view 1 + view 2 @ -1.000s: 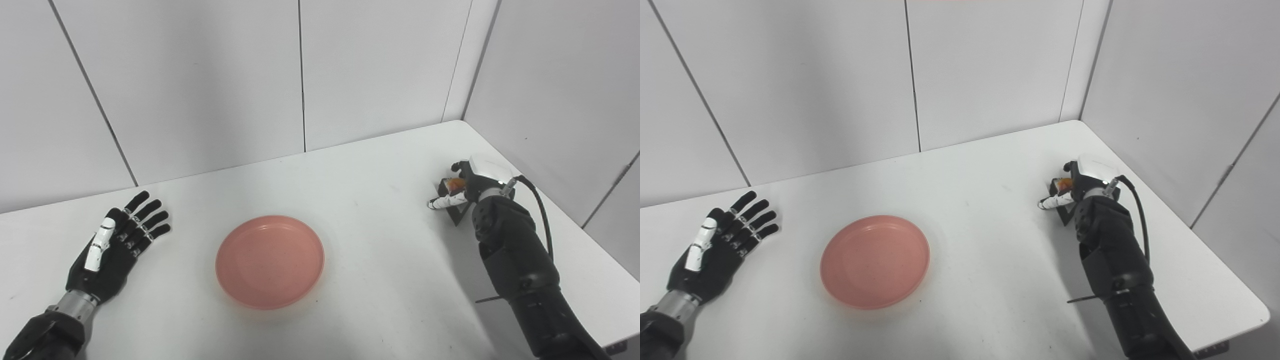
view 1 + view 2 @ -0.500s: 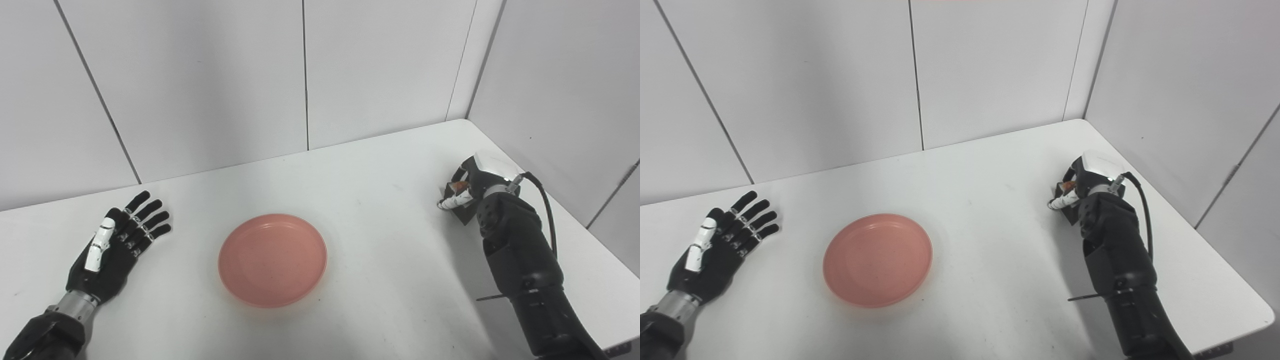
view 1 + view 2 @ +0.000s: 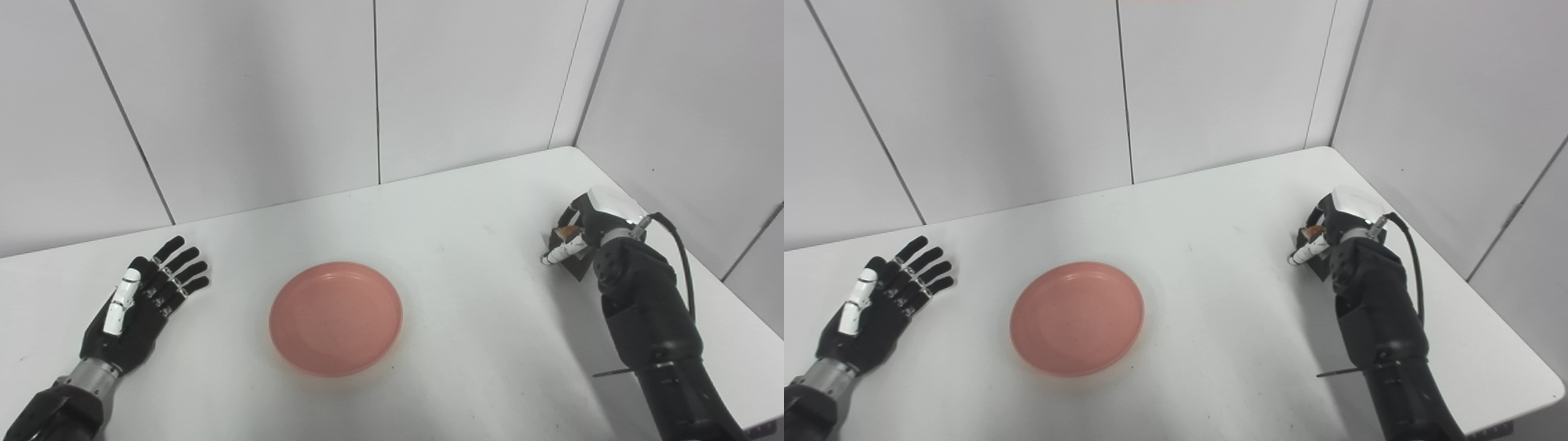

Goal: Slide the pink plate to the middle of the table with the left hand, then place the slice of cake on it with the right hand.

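Lower centre of the left eye view: round, shallow pink plastic plate (image 3: pixel 335 317) lying flat on the white desk (image 3: pixel 465 288), nothing on it. Lower left of frame: left robot hand (image 3: pixel 139 301), black with a white thumb segment, resting palm-up on the desk, fingers spread and straight, holding nothing, well apart from the plate. Right of frame, near the desk's right edge: right robot hand (image 3: pixel 585 233), black with a white back shell, curled around the small dark-brown slice of cake with an orange top (image 3: pixel 569 234). Fingers wrap the slice from the far side, white thumb lies along its near side. Slice mostly hidden by the hand; cannot tell whether it touches the desk or is lifted. Slice is well apart from the plate. A black cable loops from the wrist down the forearm.

Right eye view: same layout from a little to the right. Plate (image 3: pixel 1077 318) sits left of frame centre, flat. Left robot hand (image 3: pixel 882 309) at lower left, flat, fingers splayed, clear of the plate. Right robot hand (image 3: pixel 1338 225) at right of frame, closed on the slice (image 3: pixel 1312 233), of which only the orange top and a dark corner show. Grey panelled walls behind the desk (image 3: pixel 1213 257).
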